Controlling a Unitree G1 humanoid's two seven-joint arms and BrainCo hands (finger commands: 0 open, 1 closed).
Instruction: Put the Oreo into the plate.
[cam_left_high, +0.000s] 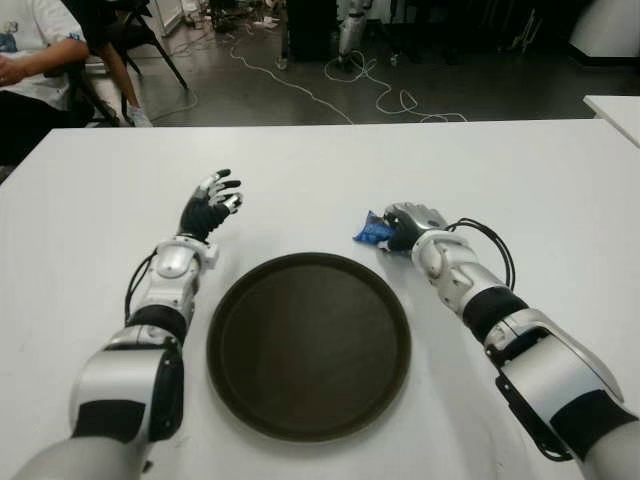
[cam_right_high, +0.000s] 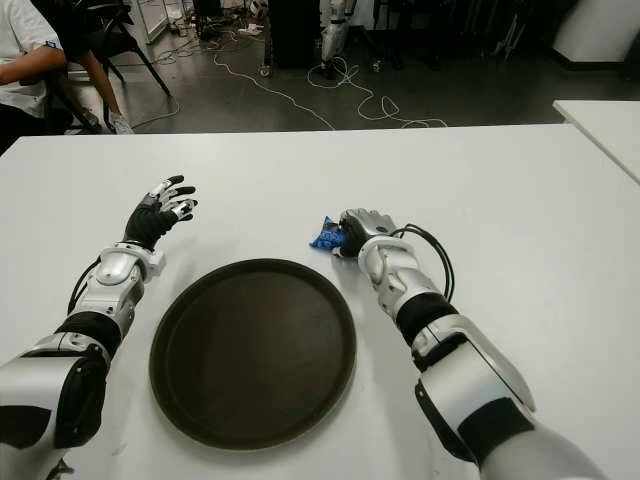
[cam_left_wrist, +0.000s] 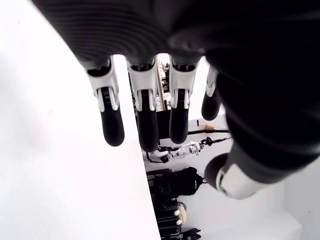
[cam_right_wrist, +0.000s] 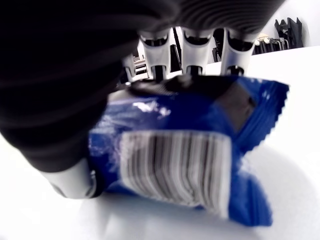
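At the far left edge of the room a seated person (cam_left_high: 30, 60) in a white shirt sits beside the broad white surface (cam_left_high: 300, 170), with cables (cam_left_high: 340, 90) trailing over the dark floor (cam_left_high: 480, 85) behind it

On the left side of the surface, the left robot hand (cam_left_high: 210, 208) shows just beyond the upper left rim of the plate, its black-tipped fingers (cam_left_wrist: 112, 125) spread apart and slightly bent, holding nothing; its wrist view shows the fingers separated with open space between them. Whether the palm touches the surface cannot be told

In the middle, close to the robot's body, lies the round dark brown plate (cam_left_high: 309, 345) with a raised rim, flat on the surface between the two forearms. Nothing sits in it

To the right, just past the plate's upper right rim, the right robot hand (cam_left_high: 410, 225) is down at the surface, fingers curled over the small blue Oreo packet (cam_left_high: 373, 232). The crimped end of the wrapper sticks out from the hand toward the left hand's side. In the right wrist view the fingers (cam_right_wrist: 192, 50) press along the top edge of the packet, and a white barcode panel (cam_right_wrist: 175, 167) faces the camera. The packet is near the plate's rim but outside it, low against the white surface

A black cable loops off the right forearm (cam_left_high: 480, 285)
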